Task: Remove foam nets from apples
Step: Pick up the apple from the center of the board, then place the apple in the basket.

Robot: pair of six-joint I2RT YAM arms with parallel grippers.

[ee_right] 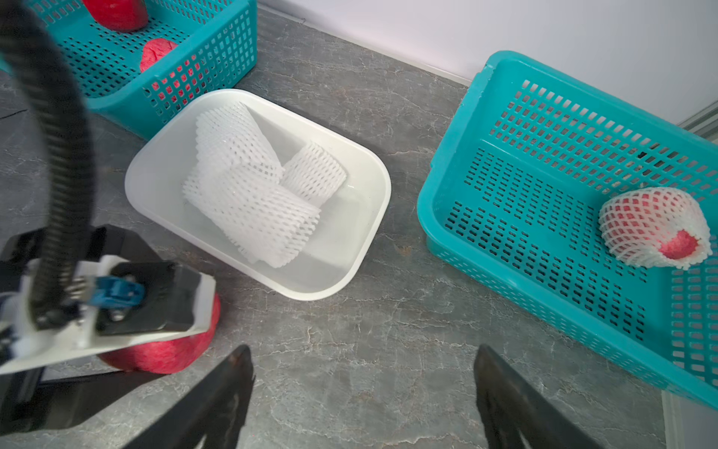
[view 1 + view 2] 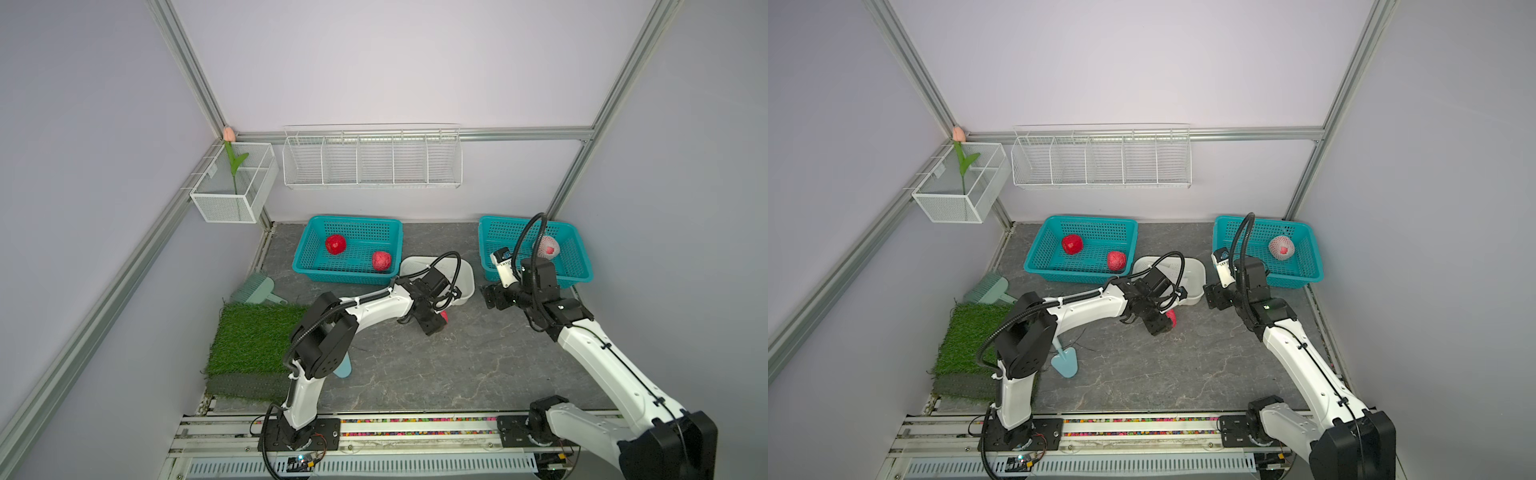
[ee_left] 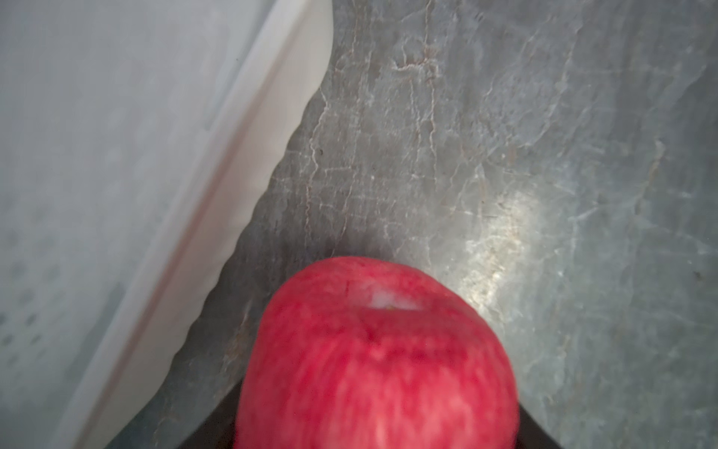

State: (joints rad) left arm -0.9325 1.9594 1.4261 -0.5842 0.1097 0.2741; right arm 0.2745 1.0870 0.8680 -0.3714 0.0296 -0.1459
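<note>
One net [image 1: 637,221] remains: looks soft, so pinch its loose end. Right fingers [image 1: 229,388] spread; left fingers' [image 3: 219,429] grip on apple [image 3: 373,357] unclear.

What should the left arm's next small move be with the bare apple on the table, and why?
Probably grip the bare apple firmly and lift it toward the left basket. The left gripper already straddles it, no net is on it, and two bare apples lie in that basket, so it likely belongs there.
</note>
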